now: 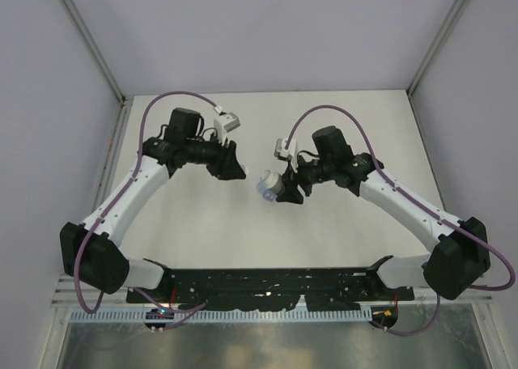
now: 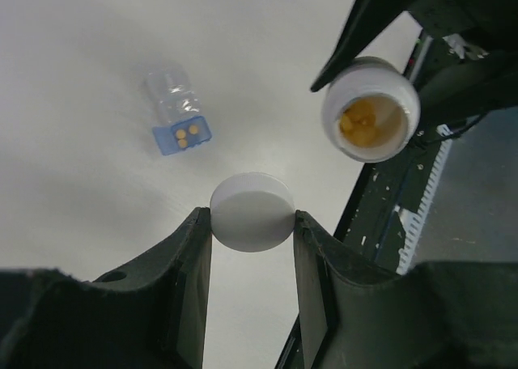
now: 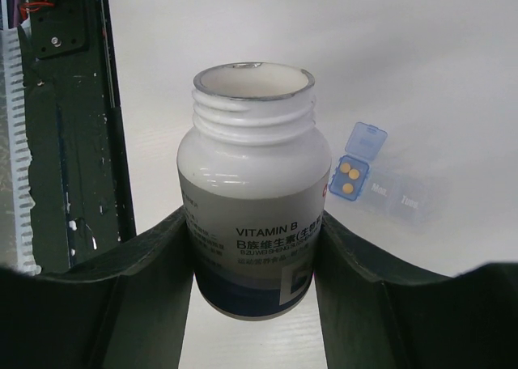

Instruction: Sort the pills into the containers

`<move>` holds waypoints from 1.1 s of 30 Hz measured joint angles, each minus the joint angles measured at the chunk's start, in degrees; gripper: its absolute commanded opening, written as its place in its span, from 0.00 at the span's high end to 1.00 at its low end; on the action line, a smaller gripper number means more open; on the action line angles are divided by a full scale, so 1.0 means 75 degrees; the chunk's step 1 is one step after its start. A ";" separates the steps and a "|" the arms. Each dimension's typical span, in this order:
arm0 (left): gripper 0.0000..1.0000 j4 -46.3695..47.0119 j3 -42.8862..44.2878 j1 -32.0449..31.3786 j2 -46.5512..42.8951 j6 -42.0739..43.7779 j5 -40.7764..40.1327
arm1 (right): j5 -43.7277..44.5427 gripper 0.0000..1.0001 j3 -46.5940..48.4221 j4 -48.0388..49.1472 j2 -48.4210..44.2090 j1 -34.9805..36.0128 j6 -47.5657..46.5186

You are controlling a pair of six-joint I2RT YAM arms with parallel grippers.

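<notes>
My left gripper (image 2: 252, 223) is shut on a round white cap (image 2: 252, 211), pinched by its edges above the table. My right gripper (image 3: 255, 248) is shut on a white Vitamin B bottle (image 3: 255, 215) with a dark blue band, uncapped and tilted toward the left arm. Yellow pills (image 2: 368, 120) lie inside the bottle (image 2: 371, 110). On the table lies a clear pill box (image 2: 176, 110) with an open blue compartment holding three yellow pills (image 2: 187, 134). The top view shows the bottle (image 1: 267, 183) at the right gripper (image 1: 279, 187), apart from the left gripper (image 1: 236, 171).
The pill box (image 3: 380, 183) has further clear compartments marked with weekdays. A black mounting rail (image 1: 275, 284) runs along the near table edge. White enclosure walls with metal posts (image 1: 97, 53) bound the table at the left, back and right.
</notes>
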 measured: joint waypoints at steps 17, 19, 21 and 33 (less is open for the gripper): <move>0.97 0.0134 0.0000 -0.0023 -0.0297 0.0137 0.3110 | 0.0006 0.94 0.0959 -0.0737 0.0449 0.0632 -0.0443; 0.97 0.0152 0.0000 -0.0055 -0.0297 0.0137 0.3139 | 0.0006 0.94 0.1011 -0.0781 0.0487 0.0688 -0.0475; 0.97 0.0152 0.0000 -0.0090 -0.0297 0.0137 0.3139 | 0.0009 0.94 0.1049 -0.0822 0.0548 0.0743 -0.0498; 0.98 0.0082 0.0000 -0.0303 -0.0274 0.0245 0.2967 | 0.0035 0.94 0.1090 -0.0968 0.0670 0.0860 -0.0551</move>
